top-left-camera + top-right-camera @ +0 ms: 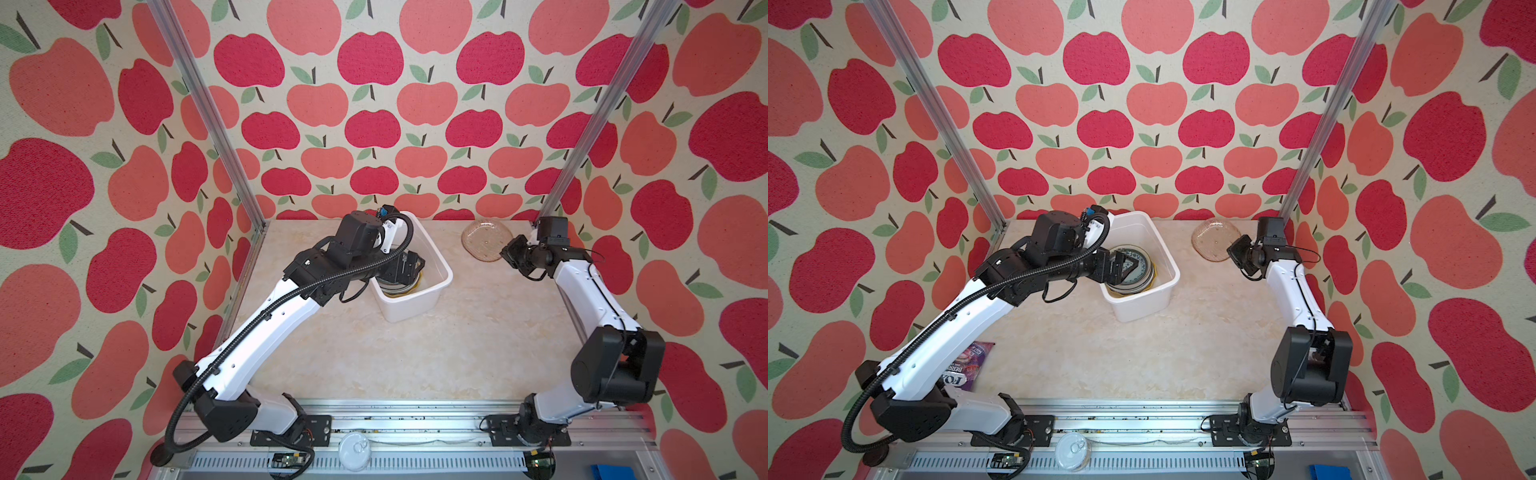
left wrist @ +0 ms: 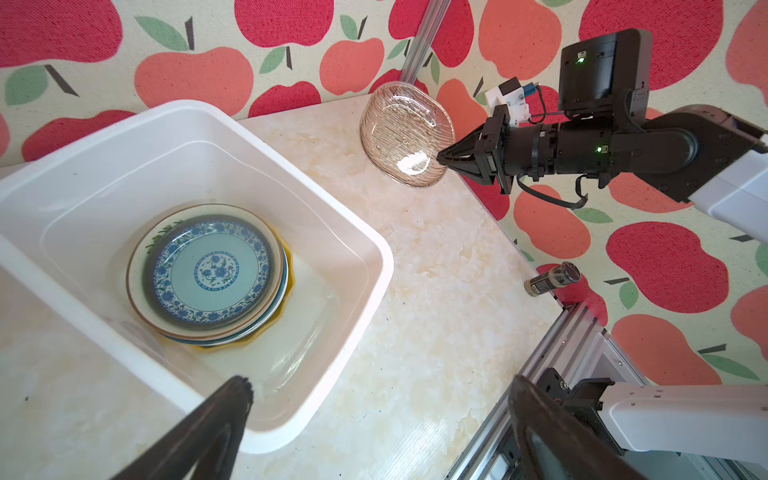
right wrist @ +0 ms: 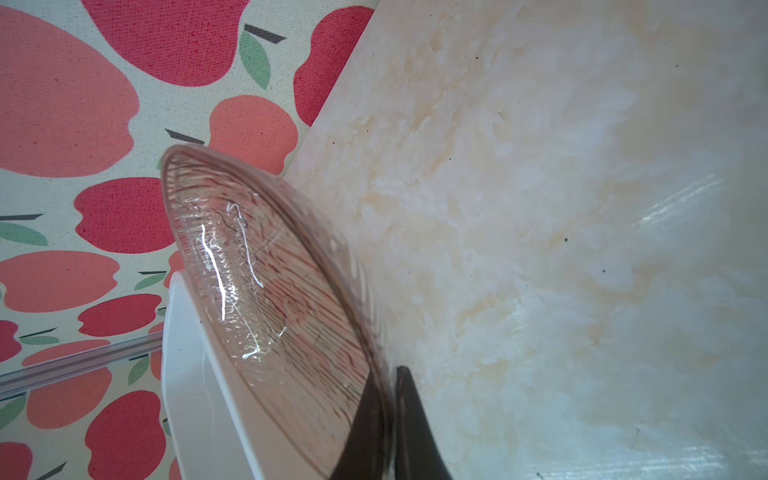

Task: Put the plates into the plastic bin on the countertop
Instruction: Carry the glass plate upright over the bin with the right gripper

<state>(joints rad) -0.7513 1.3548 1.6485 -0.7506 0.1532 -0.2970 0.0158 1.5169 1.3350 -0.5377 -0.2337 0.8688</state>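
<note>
The white plastic bin (image 1: pixel 441 266) (image 1: pixel 1168 266) (image 2: pixel 374 249) stands at the back of the countertop (image 1: pixel 415 361). A stack of plates (image 1: pixel 1136 272) (image 2: pixel 212 270) lies in it, a blue-patterned one on top. My left gripper (image 2: pixel 380 386) (image 1: pixel 1124 266) hovers over the bin, open and empty. A translucent brown plate (image 1: pixel 484 240) (image 1: pixel 1213 239) (image 2: pixel 405 133) (image 3: pixel 270 311) sits tilted at the back right. My right gripper (image 2: pixel 441 157) (image 1: pixel 505 251) (image 3: pixel 390 382) is shut on its near rim. Whether its far edge touches the countertop I cannot tell.
A small dark-capped jar (image 2: pixel 550 279) lies at the countertop's right edge. A purple snack packet (image 1: pixel 971 365) lies under the left arm. Aluminium rails (image 1: pixel 395 415) run along the front, with a round white lid (image 1: pixel 353 451) there. Apple-patterned walls enclose three sides.
</note>
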